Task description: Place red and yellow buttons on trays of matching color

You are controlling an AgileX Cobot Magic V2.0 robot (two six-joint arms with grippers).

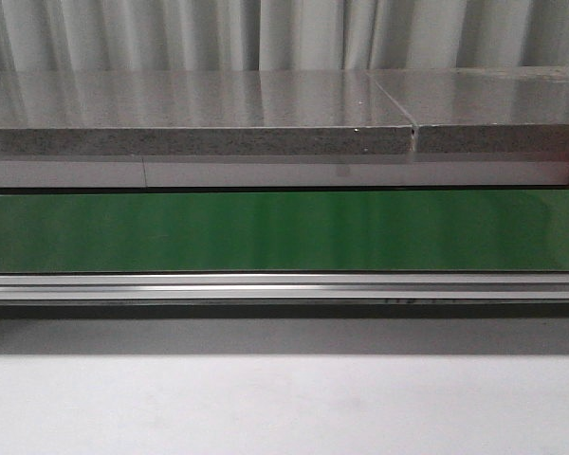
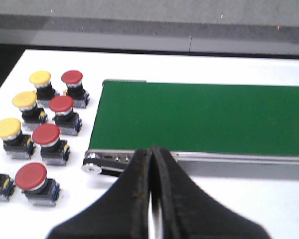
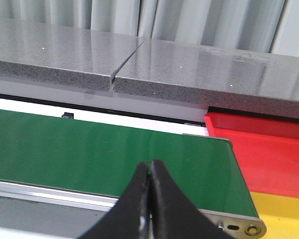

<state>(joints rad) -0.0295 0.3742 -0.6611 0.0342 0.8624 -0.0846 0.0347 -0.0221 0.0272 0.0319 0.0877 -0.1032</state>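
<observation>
While no writing reads anywhere, both pincers, left (image 2: 150,164) and right (image 3: 150,174), pressed together, empty, above green belt (image 1: 284,230).

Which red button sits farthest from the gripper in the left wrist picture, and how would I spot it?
Find the green belt, then the cluster of buttons off its end. The reds form the column nearer the belt; the farthest red button heads it, level with the belt's far corner, a yellow button beside it.

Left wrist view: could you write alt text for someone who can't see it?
Closed black gripper above a white table, at the end of a bare green conveyor belt. Beside the belt stand four red buttons and four yellow buttons in two rows.
</observation>
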